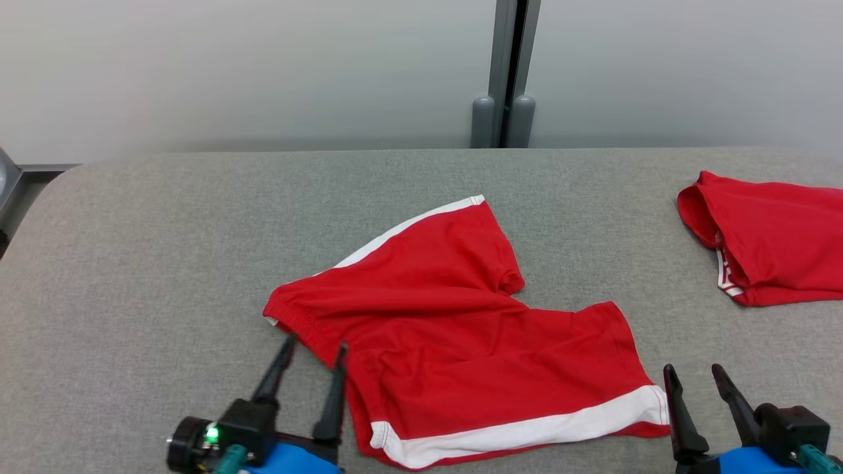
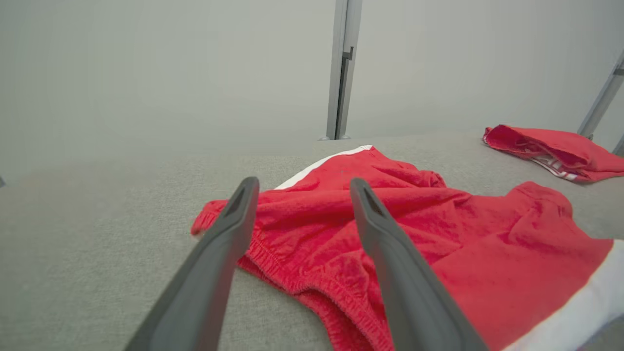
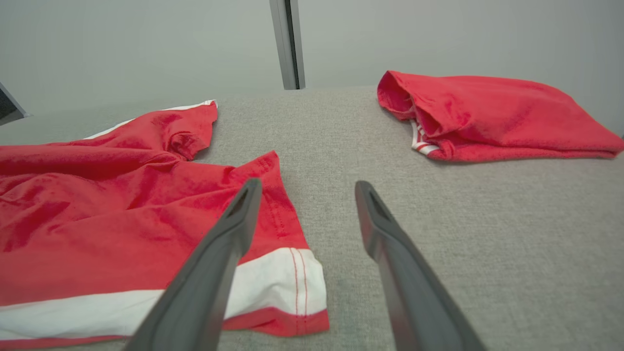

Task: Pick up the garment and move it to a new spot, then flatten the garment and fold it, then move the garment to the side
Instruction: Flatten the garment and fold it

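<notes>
Left tool [image 1: 317, 343] gapes beside shorts [image 1: 461, 316]; second garment [image 1: 777, 243] apart.

Folded red cloth garment with white-striped trim [image 1: 784, 243], 3 o'clock in head view, runs off the right edge, so its far end is unseen. The red fabric shorts with white side stripes [image 3: 97, 204] are cut by the left edge in right wrist view, and by the bottom and right edges in left wrist view. A dark grey object [image 1: 5, 191] at 9 o'clock is mostly cut off, can't tell what it is. The bodies of the left gripper [image 1: 317, 343] and right gripper [image 1: 693, 368] are cut by the bottom edge.

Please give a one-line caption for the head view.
Open left hand and right hand flank rumpled red shorts on a grey table; second red garment at right.
</notes>
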